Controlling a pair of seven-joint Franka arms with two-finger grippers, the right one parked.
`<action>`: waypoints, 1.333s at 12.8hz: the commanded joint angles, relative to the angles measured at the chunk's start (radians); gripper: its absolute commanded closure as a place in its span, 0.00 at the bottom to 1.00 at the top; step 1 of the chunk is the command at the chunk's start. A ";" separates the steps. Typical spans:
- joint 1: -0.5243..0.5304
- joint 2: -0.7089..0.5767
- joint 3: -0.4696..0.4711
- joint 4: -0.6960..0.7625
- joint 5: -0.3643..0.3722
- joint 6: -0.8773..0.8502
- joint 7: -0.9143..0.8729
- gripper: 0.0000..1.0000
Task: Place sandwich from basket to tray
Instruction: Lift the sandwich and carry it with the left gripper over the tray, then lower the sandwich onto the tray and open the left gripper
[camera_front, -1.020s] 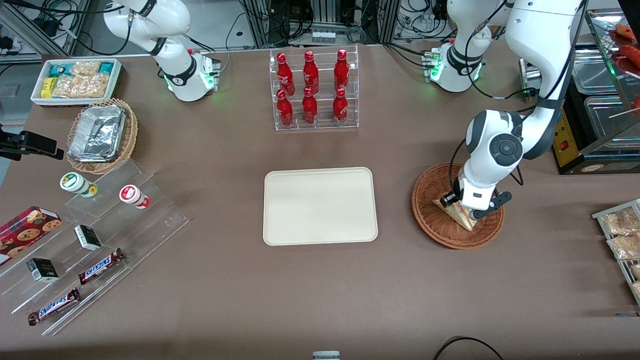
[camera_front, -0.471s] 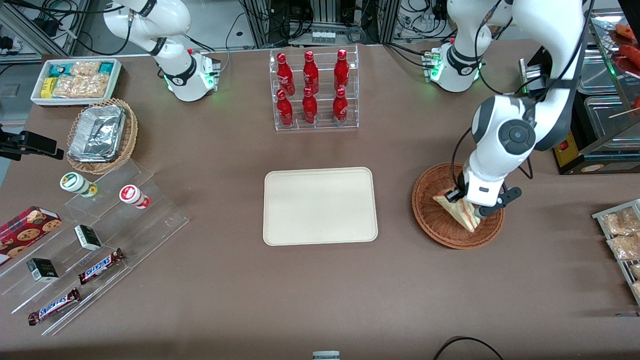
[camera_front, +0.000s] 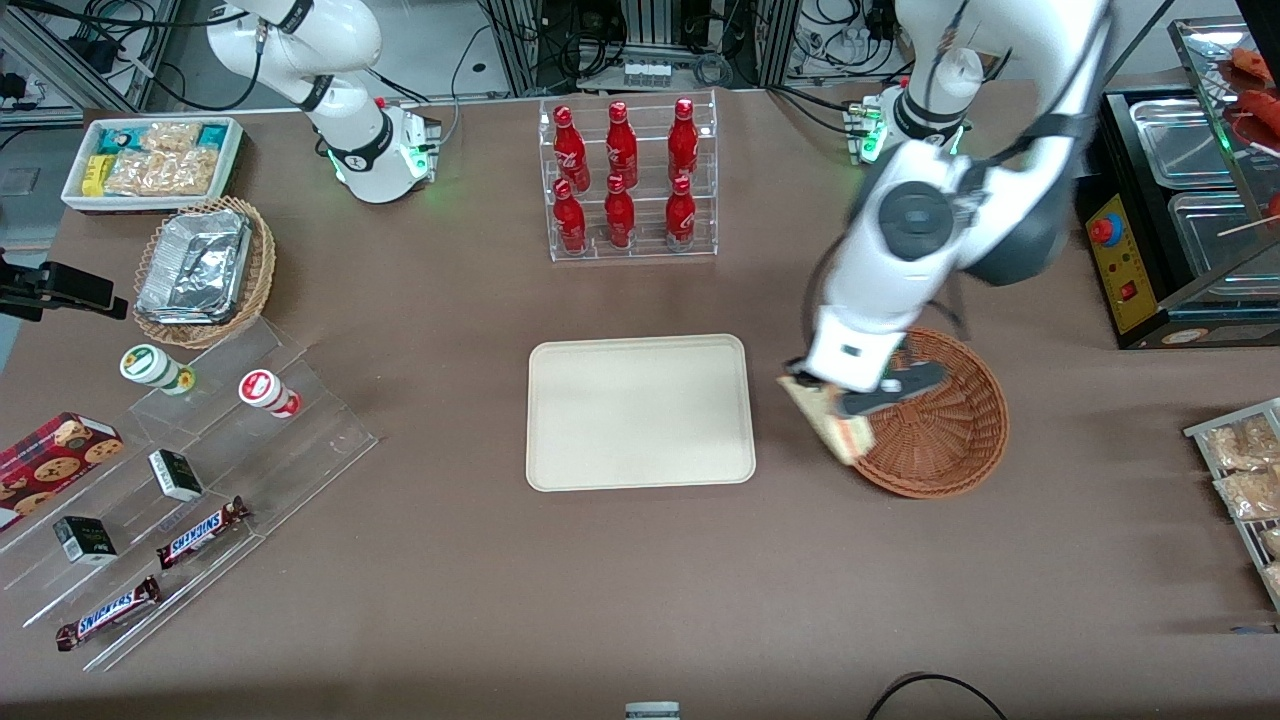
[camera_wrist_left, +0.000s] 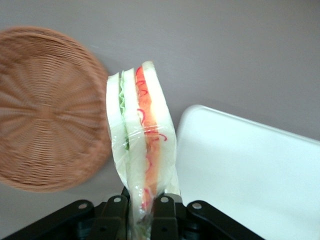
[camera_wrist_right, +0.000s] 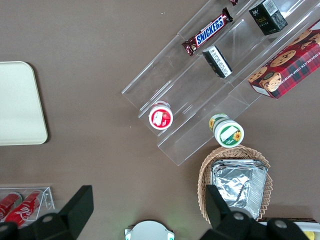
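Sandwich (camera_wrist_left: 142, 145) wedge, film-wrapped, pinched in gripper (camera_front: 835, 400), above woven basket (camera_front: 950, 430) rim

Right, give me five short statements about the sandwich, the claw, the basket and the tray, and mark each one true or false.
1. The claw is shut on the sandwich. True.
2. The sandwich lies flat on the tray. False: it hangs in the claw, lifted over the edge of the basket nearest the tray, not yet over the tray.
3. The basket holds a second sandwich. False: nothing shows in it in either the front view or the left wrist view.
4. The tray has nothing on it. True.
5. The sandwich is bare bread with no wrapping. False: the left wrist view shows clear film around it.
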 joint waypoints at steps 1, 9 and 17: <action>-0.103 0.172 0.012 0.167 0.005 -0.025 -0.014 1.00; -0.262 0.344 0.012 0.238 0.014 0.075 0.101 1.00; -0.307 0.411 0.012 0.199 0.015 0.190 0.182 1.00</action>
